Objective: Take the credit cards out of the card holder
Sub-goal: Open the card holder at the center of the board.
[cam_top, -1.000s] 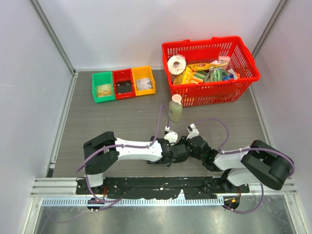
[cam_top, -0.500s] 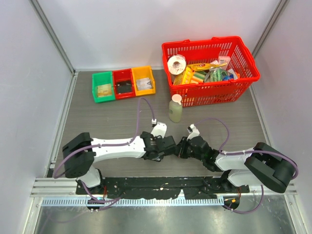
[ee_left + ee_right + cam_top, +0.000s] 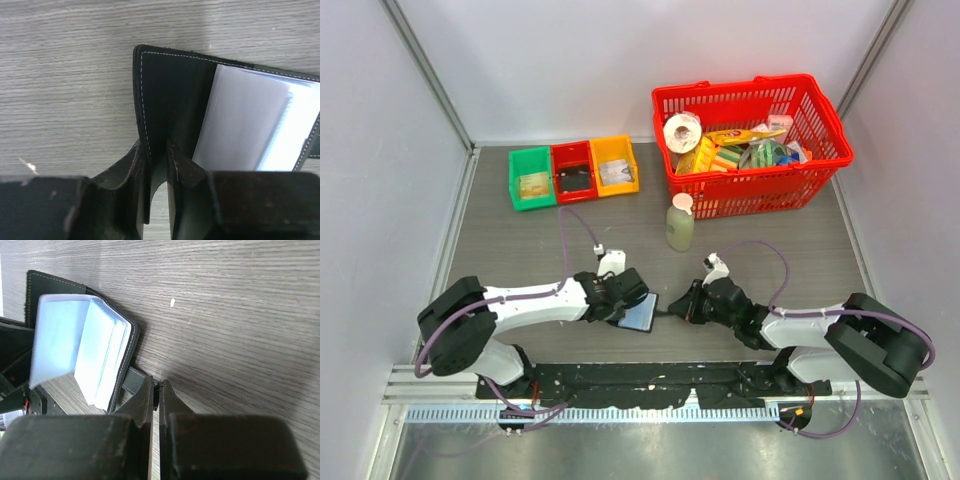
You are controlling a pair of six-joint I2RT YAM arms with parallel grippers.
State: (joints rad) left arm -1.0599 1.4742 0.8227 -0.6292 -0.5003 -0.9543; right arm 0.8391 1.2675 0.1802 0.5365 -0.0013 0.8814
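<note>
The black card holder lies open on the table between my two grippers, pale blue-grey sleeves facing up. My left gripper is shut on the edge of its black cover, one finger on each face, its tips over the stitched rim. My right gripper is shut on the small strap at the holder's other side, the tips pinching the strap's end. The credit cards are hidden; only the pale sleeves show.
A pale green bottle stands just beyond the grippers. A red basket full of groceries is at the back right. Green, red and orange trays sit at the back left. Grey walls close in both sides.
My left gripper has drawn left, away from the right one, and closed on the cover. The holder has spread open, baring its pale inside. The right gripper has stayed put.
</note>
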